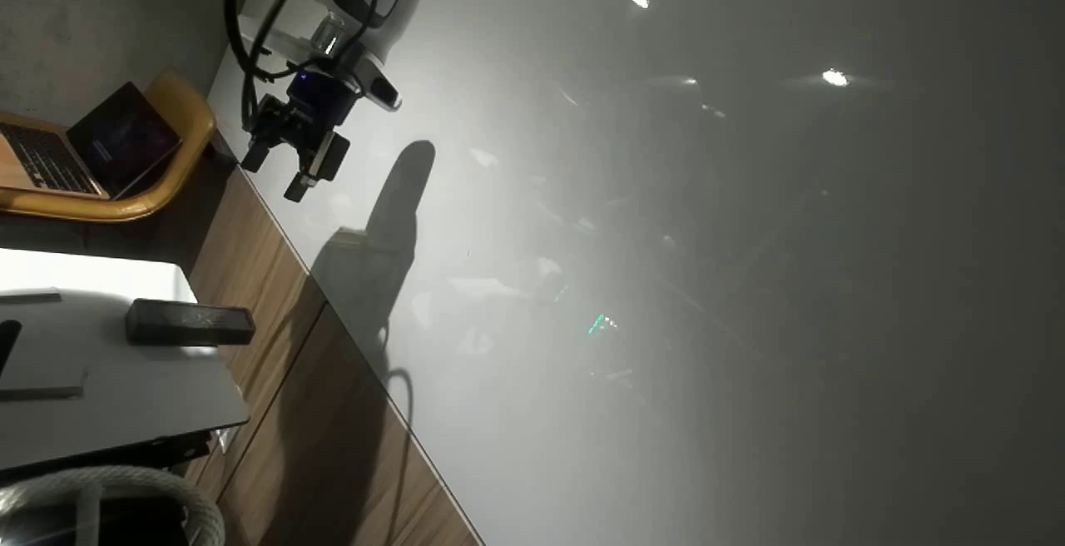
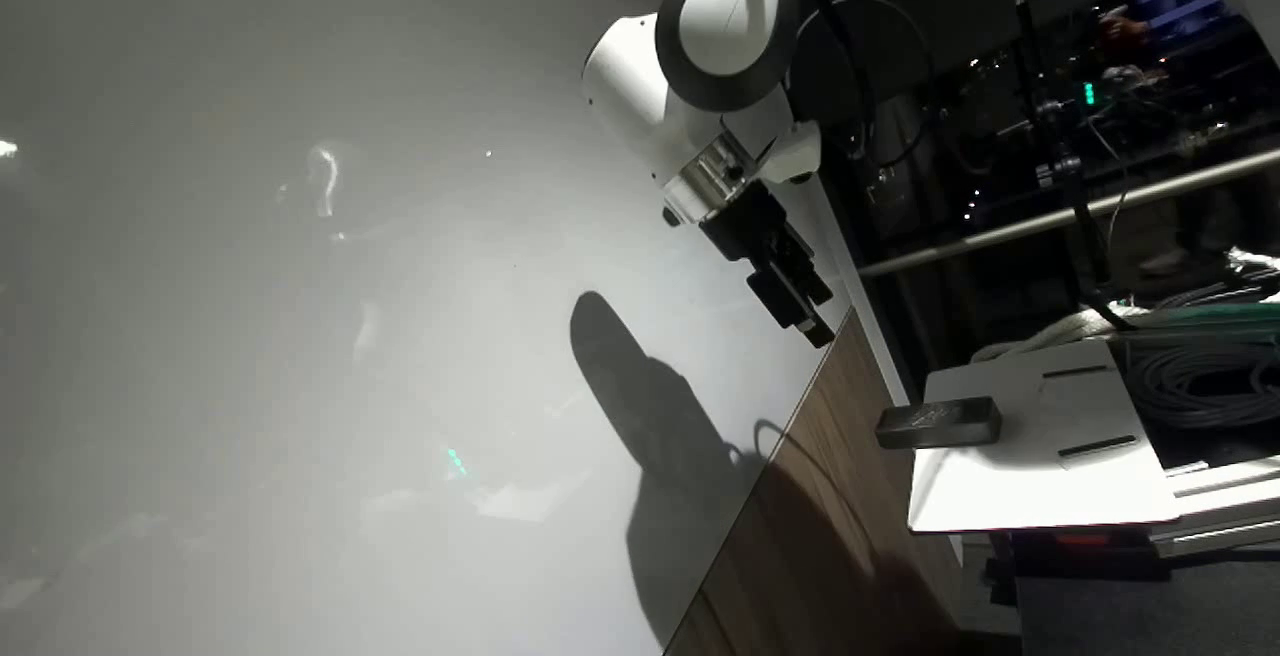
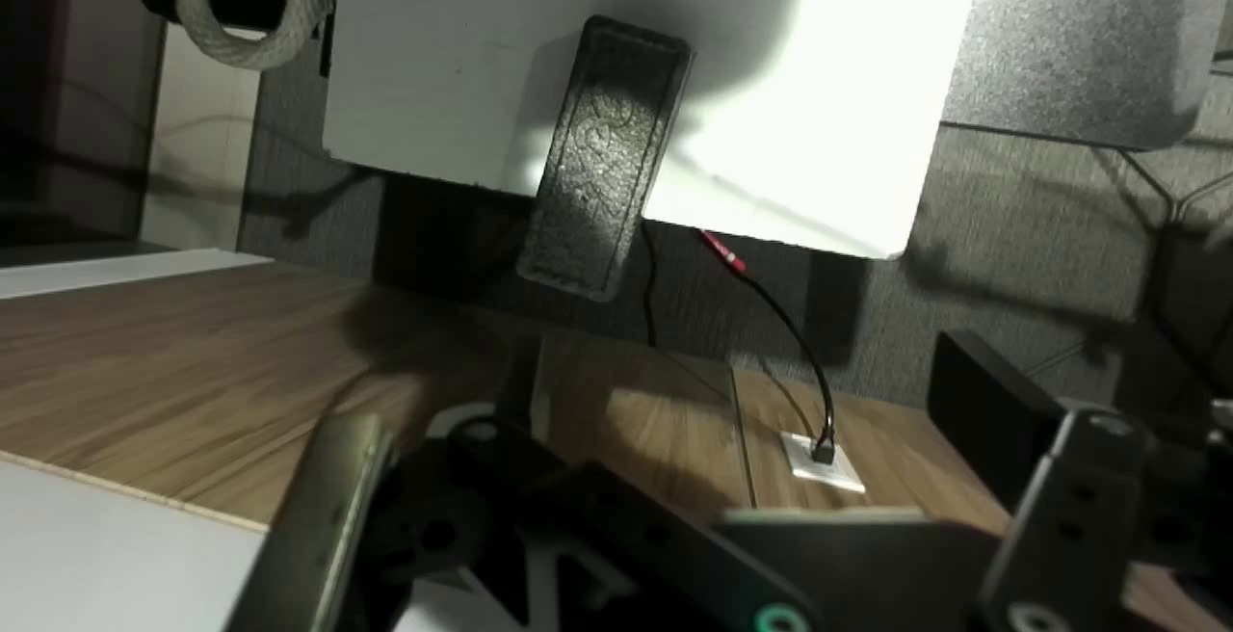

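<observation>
My gripper [image 1: 275,172] is open, with nothing between its fingers. It is in the air near the edge where the glossy pale board [image 1: 666,280] meets a wood-grain panel [image 1: 274,296]. It also shows in an exterior view [image 2: 819,314], and its spread fingers frame the lower part of the wrist view [image 3: 756,396]. A dark grey oblong block [image 1: 190,323] lies on a white table [image 1: 150,388] and juts over the table's edge. The block also shows in an exterior view [image 2: 938,423] and in the wrist view [image 3: 607,160]. My gripper is apart from it.
A yellow chair [image 1: 179,113] holds an open laptop [image 1: 125,138]. A rope-like loop [image 3: 255,49] is beside the white table. A white wall outlet [image 3: 824,463] with a black plug and cable [image 3: 804,348] is on the wood panel. A camera stand [image 2: 1065,166] is behind the table.
</observation>
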Tool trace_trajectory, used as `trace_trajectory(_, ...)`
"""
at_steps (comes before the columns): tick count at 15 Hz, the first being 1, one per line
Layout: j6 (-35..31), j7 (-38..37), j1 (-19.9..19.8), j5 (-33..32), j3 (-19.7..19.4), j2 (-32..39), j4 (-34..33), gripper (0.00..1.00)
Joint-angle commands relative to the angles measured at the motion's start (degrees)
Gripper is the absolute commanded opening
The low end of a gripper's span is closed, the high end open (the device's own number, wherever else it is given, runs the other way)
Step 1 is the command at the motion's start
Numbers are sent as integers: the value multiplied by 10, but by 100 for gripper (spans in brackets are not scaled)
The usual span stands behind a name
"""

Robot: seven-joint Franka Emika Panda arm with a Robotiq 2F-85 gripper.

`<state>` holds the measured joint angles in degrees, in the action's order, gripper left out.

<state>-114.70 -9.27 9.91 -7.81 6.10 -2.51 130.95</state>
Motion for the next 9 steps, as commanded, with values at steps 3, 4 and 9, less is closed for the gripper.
trace_trajectory(3,-65,-24,-14,-1,10,-166,125,100)
trace_trajectory(4,-66,-21,-16,4,10,-189,142,100)
trace_trajectory(9,-47,-11,-20,9,13,-201,149,100)
